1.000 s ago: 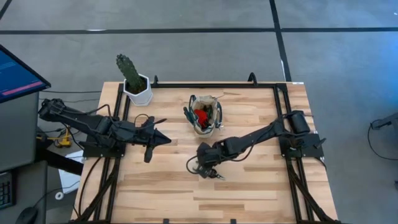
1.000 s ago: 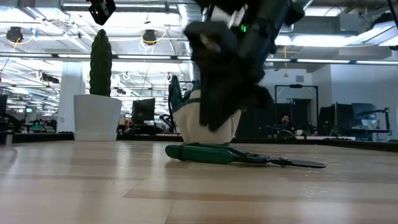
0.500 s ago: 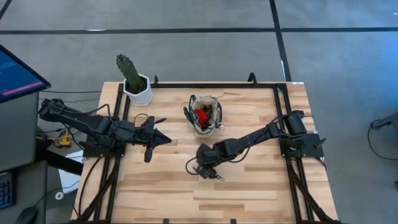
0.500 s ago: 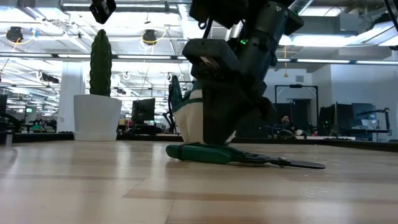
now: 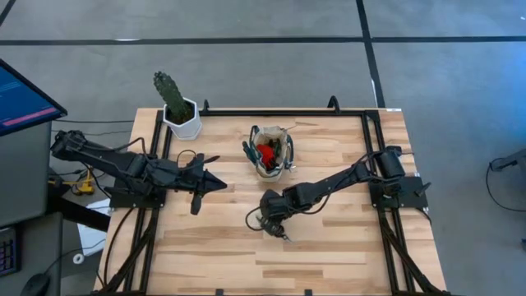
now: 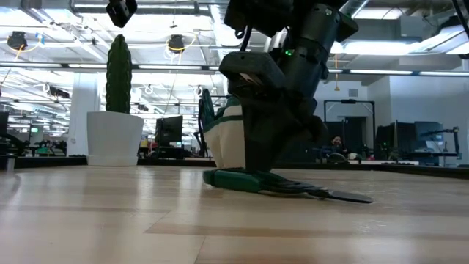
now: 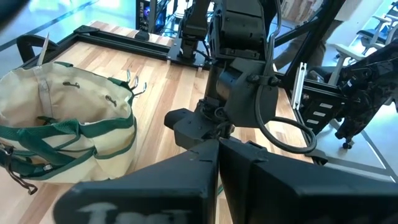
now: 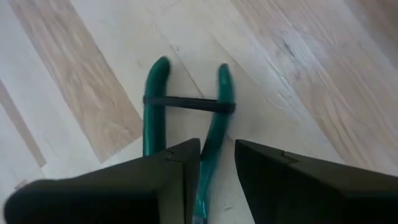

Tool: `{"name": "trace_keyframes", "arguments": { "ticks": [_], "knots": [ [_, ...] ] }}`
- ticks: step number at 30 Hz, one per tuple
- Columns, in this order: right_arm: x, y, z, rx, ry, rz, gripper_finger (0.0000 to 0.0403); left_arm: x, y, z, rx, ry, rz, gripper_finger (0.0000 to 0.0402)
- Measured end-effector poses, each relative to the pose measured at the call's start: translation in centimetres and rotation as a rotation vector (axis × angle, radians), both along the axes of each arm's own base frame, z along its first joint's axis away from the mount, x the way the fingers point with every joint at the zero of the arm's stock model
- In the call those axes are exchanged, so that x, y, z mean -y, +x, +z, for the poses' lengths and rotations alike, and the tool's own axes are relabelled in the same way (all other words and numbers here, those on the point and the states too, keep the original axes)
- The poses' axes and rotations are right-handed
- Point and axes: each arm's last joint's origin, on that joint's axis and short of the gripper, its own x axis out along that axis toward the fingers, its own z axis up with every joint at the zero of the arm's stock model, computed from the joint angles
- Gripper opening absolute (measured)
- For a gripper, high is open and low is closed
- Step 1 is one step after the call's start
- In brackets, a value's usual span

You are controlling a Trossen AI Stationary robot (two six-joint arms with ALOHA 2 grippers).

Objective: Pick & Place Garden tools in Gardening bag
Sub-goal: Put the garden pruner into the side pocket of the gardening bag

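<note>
The green-handled pruning shears (image 5: 278, 230) lie flat on the table's middle, near of the bag; they also show in the low view (image 6: 300, 188) and the right wrist view (image 8: 154, 106). My right gripper (image 5: 267, 219) is down on them, part open around one handle. The beige gardening bag (image 5: 284, 141) with green straps stands upright behind, with a red item and other tools inside. My left gripper (image 5: 219, 185) hovers shut and empty to the bag's left. My right gripper (image 8: 217, 168) has one of the shears' two green handles (image 8: 215, 130) between its two parted fingers, just blade-side of the black band that joins the handles. The fingers point down from above and lie across the handle. The shears rest on the table.
A cactus in a white hexagonal pot (image 5: 179, 115) stands at the far left corner. The bag (image 6: 226, 143) is close behind the right gripper (image 6: 260, 165). Bare wood lies toward the near edge and right side. Black frame rails run along the table's sides.
My right gripper has come down from just above the shears onto their handles. The shears have turned a little on the table, their blade end swinging slightly toward the left, while they stay lying flat.
</note>
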Motion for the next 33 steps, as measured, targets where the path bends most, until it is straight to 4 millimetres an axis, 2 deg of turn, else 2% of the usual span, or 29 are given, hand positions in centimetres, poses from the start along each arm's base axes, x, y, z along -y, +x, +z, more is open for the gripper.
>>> {"name": "trace_keyframes", "arguments": {
  "ticks": [18, 27, 33],
  "knots": [
    [0.5, -0.6, -1.1, -0.004, -0.016, -0.024, 0.0090, 0.0, 0.0, 0.0, 0.001, 0.000, 0.000, 0.0002],
    [0.4, -0.4, -1.0, 0.022, -0.011, -0.017, 0.0039, 0.0, 0.0, 0.0, 0.001, 0.000, 0.000, 0.0002],
    [0.3, -0.3, -1.0, 0.023, 0.005, -0.007, 0.0027, 0.0, 0.0, 0.0, 0.001, 0.000, -0.001, 0.0002]
  ]
}}
